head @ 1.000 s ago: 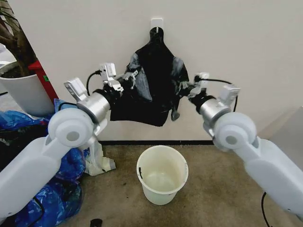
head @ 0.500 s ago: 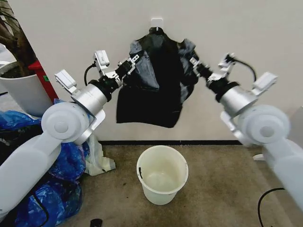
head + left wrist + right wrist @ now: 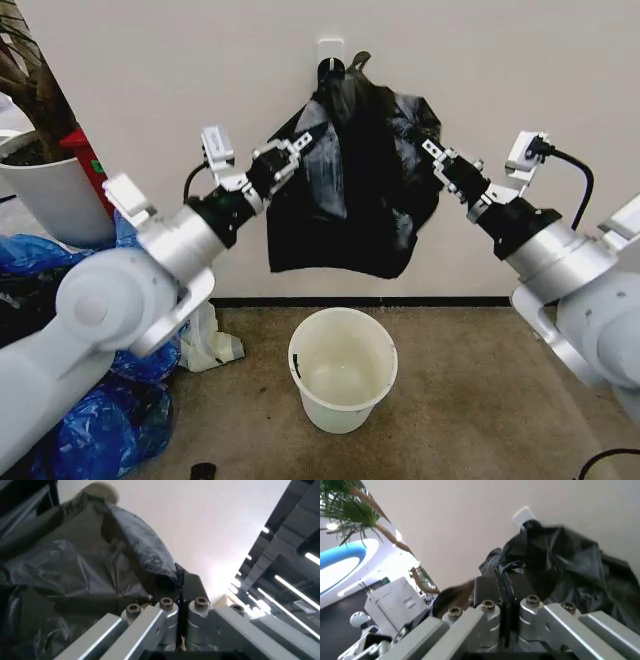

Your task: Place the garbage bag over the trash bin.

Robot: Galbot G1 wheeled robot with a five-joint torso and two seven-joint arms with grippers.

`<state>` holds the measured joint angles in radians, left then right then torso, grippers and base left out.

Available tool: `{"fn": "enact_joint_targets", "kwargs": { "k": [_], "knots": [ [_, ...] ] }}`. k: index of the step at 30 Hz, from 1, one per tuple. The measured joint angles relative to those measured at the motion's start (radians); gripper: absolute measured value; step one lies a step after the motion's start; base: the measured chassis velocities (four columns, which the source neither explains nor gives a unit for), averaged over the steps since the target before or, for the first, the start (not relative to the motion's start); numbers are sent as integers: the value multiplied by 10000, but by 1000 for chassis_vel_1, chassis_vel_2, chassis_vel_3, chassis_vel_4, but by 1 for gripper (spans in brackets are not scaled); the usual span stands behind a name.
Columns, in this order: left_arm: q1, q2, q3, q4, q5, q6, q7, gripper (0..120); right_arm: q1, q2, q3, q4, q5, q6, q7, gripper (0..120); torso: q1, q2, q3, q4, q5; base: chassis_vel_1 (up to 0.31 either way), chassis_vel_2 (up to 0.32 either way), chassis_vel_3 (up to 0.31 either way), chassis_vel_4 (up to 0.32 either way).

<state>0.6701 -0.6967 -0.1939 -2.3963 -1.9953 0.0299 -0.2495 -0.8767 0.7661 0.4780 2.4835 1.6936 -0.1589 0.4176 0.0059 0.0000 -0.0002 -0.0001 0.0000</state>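
The glossy black garbage bag hangs spread against the wall, its top caught at a white wall hook. My left gripper is shut on the bag's left edge, and my right gripper is shut on its right edge. In the left wrist view the garbage bag is pinched between the closed fingers. The right wrist view shows the garbage bag clamped the same way. The off-white trash bin stands open on the floor directly below the bag, apart from it.
Shiny blue plastic bags pile up on the floor at the left. A large white plant pot stands at the far left beside a red object. The carpet to the right of the bin is bare.
Both grippers have moved up, the right one more than the left, staying about as far apart as before. The bag now hangs farther right on the wall than a second ago.
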Motion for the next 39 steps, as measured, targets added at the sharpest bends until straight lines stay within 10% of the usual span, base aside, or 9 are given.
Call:
{"fn": "enact_joint_targets", "kwargs": {
  "k": [8, 22, 39],
  "knots": [
    [309, 54, -255, -329, -70, -24, -5, 0, -976, -82, 347, 207, -106, 111, 220, 0, 1, 0, 1, -3, 1, 0, 0, 0, 0],
    [4492, -1674, -2093, 44, 2214, 486, 1859, 0, -3812, 1185, 131, 181, -2051, -13, -255, 0, 1, 0, 1, 1, -2, 0, 0, 0, 0],
    [2047, -1683, -962, 824, 1566, 660, 1822, 0, -3305, 33, 1713, 176, -1011, 163, 79, 0, 1, 0, 2, -3, 2, 0, 0, 0, 0]
  ]
}}
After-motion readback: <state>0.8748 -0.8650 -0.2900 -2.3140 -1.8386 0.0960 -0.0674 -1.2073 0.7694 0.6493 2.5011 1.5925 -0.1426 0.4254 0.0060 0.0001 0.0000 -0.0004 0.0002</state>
